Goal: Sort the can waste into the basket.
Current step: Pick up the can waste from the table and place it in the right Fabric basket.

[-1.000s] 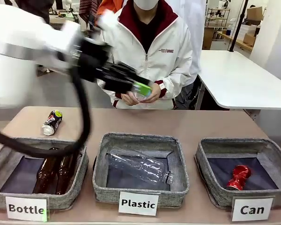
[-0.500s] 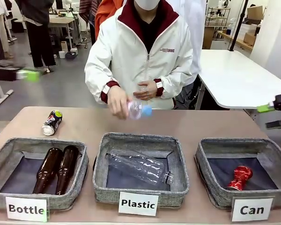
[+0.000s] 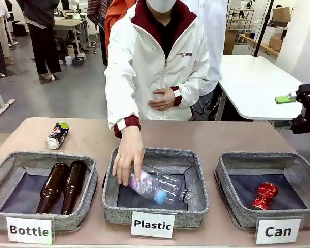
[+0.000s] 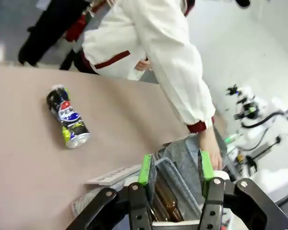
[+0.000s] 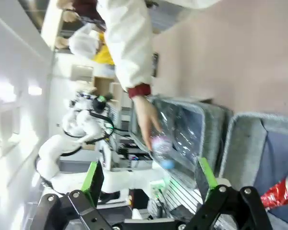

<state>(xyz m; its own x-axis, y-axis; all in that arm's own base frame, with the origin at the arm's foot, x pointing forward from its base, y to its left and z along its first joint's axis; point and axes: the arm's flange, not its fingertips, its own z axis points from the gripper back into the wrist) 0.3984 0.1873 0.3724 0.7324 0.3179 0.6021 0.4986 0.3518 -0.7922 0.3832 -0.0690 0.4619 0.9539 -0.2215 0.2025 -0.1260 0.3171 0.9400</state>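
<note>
The crushed red can (image 3: 263, 195) is lying in the "Can" basket (image 3: 268, 156), while the dark printed can (image 3: 57, 135) is lying on its side on the table (image 3: 222, 134), beyond the "Bottle" basket (image 3: 41, 156), so the sorting is looking half done. The left gripper (image 4: 175, 165) is hovering with jaws apart and empty, and the right gripper (image 5: 149, 177) is hanging with jaws spread wide, also empty. The next move is probably calling for the left gripper to reach that can, keeping clear of the person's hand (image 3: 128, 160), which is lowering a clear plastic bottle (image 3: 147, 185) into the "Plastic" basket (image 3: 170, 153). Counting: two cans, two brown glass bottles (image 3: 51, 188), two clear bottles, three baskets
</note>
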